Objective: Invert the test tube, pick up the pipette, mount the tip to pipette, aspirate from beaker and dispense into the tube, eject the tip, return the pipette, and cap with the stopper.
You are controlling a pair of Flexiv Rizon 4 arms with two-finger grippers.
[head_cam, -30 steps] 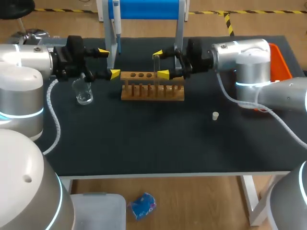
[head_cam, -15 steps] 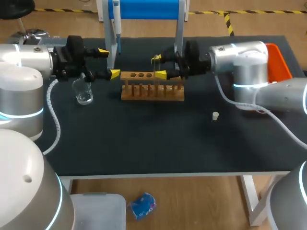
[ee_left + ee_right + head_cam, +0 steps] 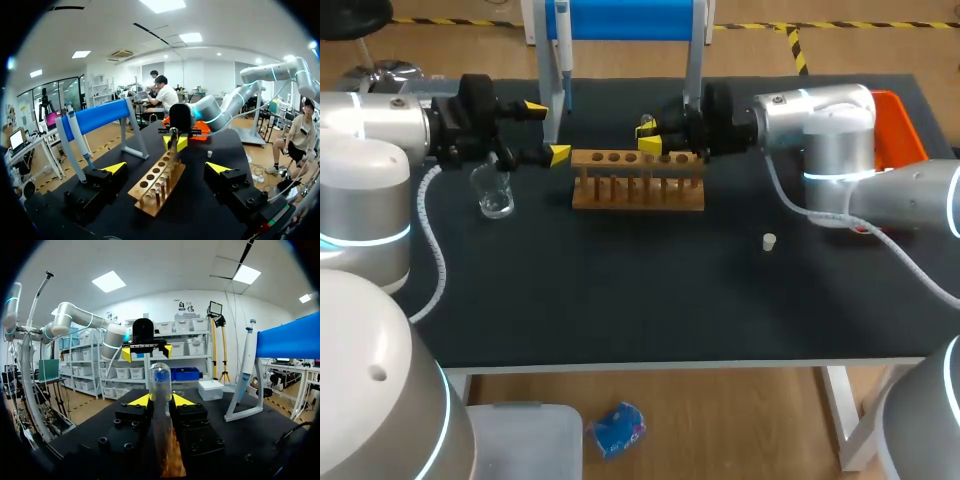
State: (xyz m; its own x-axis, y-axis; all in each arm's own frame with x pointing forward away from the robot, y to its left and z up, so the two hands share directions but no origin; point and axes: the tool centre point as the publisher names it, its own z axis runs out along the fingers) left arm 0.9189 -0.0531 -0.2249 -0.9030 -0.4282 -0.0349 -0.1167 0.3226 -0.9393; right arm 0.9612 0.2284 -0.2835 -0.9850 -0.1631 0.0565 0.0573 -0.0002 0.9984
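A clear test tube [image 3: 160, 382] stands rounded end up in the wooden rack [image 3: 638, 190], near its middle. My right gripper [image 3: 648, 134] comes in from the rack's right end and is shut on the tube, one yellow tip [image 3: 139, 400] against each side. My left gripper [image 3: 547, 131] hangs open at the rack's left end, and the rack [image 3: 155, 187] runs out ahead between its fingers. The glass beaker [image 3: 495, 192] sits just under the left arm. The pipette [image 3: 563, 45] hangs on the blue stand behind the rack. A small white stopper [image 3: 770, 241] lies on the mat to the right.
The blue stand's white legs [image 3: 692, 70] rise right behind the rack, close to both grippers. An orange tray [image 3: 902, 128] sits at the table's right edge behind my right arm. The black mat [image 3: 640, 290] in front of the rack is bare.
My right gripper has closed its fingers on the tube. The left arm has not moved.
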